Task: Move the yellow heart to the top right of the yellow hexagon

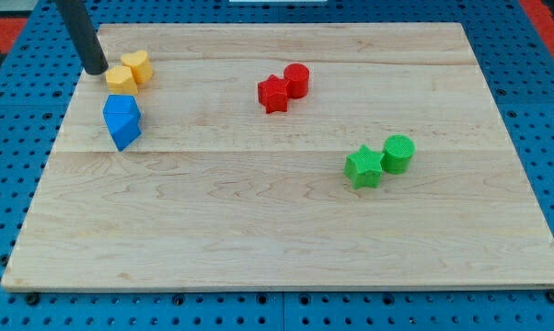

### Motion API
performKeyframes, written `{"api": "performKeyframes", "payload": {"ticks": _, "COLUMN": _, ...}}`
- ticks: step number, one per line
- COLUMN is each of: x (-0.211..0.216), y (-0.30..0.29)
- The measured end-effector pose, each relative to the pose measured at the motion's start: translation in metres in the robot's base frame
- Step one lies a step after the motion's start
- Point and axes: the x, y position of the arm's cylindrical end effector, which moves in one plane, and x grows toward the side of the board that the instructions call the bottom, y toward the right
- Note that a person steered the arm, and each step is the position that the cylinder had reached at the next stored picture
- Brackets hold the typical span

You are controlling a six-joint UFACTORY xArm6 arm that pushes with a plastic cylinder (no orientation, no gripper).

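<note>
Two yellow blocks sit touching near the board's top left corner. The upper right one (138,66) looks like the yellow heart. The lower left one (121,79) looks like the yellow hexagon. The shapes are small and hard to make out for sure. My tip (96,69) stands on the board just left of the hexagon, very close to it or touching it. The dark rod rises from the tip to the view's top left.
A blue block (122,121), perhaps two pressed together, lies just below the yellow pair. A red star (274,94) and a red cylinder (297,80) sit at top centre. A green star (363,167) and a green cylinder (398,154) sit at the right.
</note>
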Motion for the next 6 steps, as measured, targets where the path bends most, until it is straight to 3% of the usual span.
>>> {"api": "performKeyframes", "payload": {"ticks": 2, "x": 0.015, "y": 0.007}}
{"api": "performKeyframes", "payload": {"ticks": 4, "x": -0.025, "y": 0.017}}
{"api": "performKeyframes", "payload": {"ticks": 5, "x": -0.025, "y": 0.048}}
{"api": "performKeyframes", "payload": {"ticks": 6, "x": -0.042, "y": 0.030}}
